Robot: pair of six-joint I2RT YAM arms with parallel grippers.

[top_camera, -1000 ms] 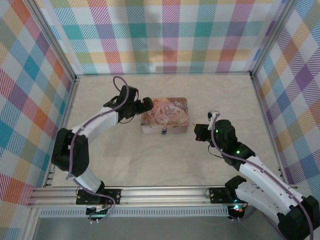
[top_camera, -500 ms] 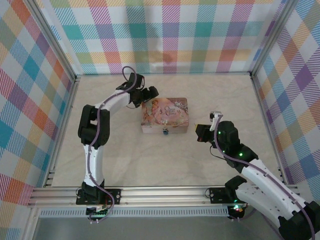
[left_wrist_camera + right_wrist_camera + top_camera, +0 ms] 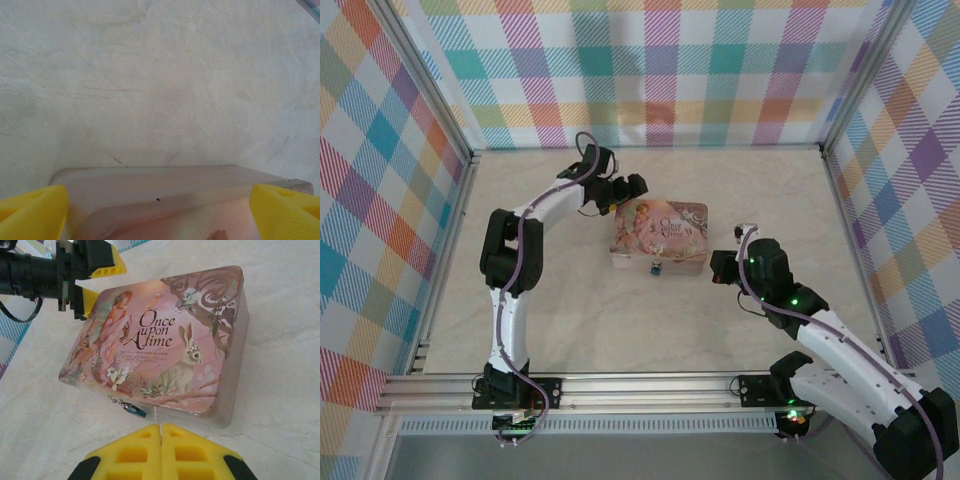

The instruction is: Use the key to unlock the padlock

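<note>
1. The key [image 3: 156,416], a thin dark-grey metal sliver, sticks out of the seam between the right gripper's [image 3: 161,440] yellow fingertips. Its long axis runs straight on from the gripper and it points at the front wall of the tin.
2. Its tip lies just beside the small blue padlock [image 3: 134,411], on the padlock's right. I cannot tell whether the tip touches the tin.
3. The padlock hangs from a silver clasp at the front edge of the pink picture tin [image 3: 165,335], lettered "Once upon A time". From above, the padlock [image 3: 655,268] faces the arms' bases.
4. The right gripper's fingers are pressed together, pinching the key. From above, this gripper [image 3: 720,268] sits just off the tin's [image 3: 660,228] near right corner.
5. The left gripper [image 3: 623,195] stands spread wide at the tin's far left corner. In its wrist view, the tin's [image 3: 165,200] edge lies between the two yellow fingertips [image 3: 30,210].
6. The tin rests flat on the pale marbled table [image 3: 570,310].
</note>
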